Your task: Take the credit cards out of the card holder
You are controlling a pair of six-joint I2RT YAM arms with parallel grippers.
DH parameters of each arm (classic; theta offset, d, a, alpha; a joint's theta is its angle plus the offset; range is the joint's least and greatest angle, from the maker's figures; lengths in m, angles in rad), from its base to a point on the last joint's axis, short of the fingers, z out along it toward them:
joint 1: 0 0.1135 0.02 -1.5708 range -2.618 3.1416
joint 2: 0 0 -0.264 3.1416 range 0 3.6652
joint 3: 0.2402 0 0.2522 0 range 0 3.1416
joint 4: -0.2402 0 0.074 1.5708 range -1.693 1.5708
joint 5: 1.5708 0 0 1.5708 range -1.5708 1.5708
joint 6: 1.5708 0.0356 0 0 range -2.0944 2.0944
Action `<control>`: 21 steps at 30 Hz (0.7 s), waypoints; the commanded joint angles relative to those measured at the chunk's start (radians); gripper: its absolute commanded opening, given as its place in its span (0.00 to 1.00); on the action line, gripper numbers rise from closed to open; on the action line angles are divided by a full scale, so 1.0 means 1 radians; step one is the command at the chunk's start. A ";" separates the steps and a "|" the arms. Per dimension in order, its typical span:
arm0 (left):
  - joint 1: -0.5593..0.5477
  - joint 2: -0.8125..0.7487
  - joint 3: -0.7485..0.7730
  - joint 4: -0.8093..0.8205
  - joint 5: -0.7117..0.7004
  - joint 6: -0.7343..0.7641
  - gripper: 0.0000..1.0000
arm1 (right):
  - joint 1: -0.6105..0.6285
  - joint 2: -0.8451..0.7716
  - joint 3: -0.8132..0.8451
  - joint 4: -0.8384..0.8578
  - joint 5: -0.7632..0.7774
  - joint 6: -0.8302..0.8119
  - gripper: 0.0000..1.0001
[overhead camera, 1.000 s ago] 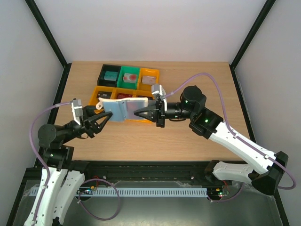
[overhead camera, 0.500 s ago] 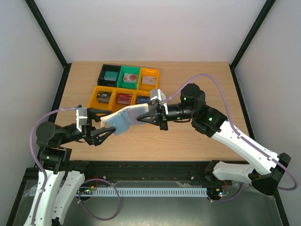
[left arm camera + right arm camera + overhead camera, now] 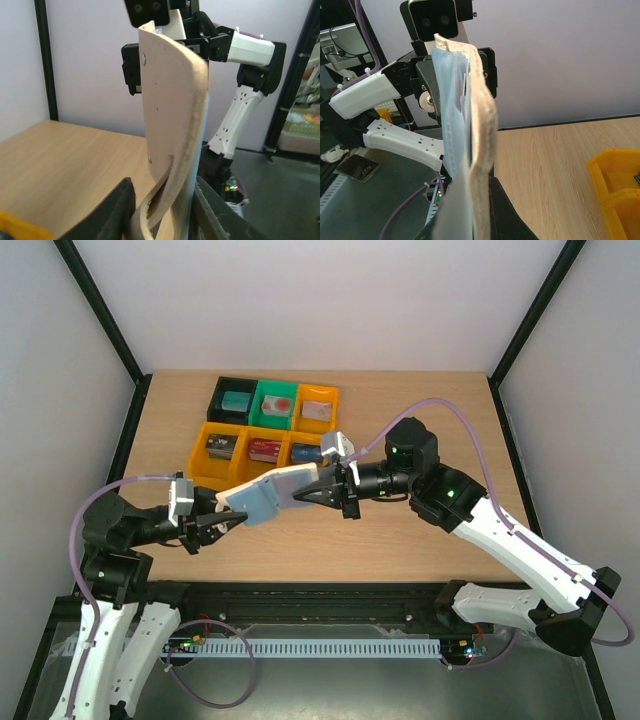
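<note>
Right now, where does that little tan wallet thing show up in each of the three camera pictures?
Top external: the card holder hangs low, left of centre, between the left gripper and the right gripper.
Left wrist: the card holder stands upright mid-picture, tan outside showing.
Right wrist: the card holder is edge-on, left of centre, grey-blue inside leftward.
Shared landmark: the wooden table, visible in all three.

You held both arms extended toward each other. Right gripper clamped one end of the card holder [image 3: 262,495], and left gripper was closing on the other.
</note>
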 commanded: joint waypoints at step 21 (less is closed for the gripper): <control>-0.079 -0.007 -0.123 0.297 -0.222 -0.280 0.02 | -0.001 0.103 -0.010 0.236 0.003 0.228 0.02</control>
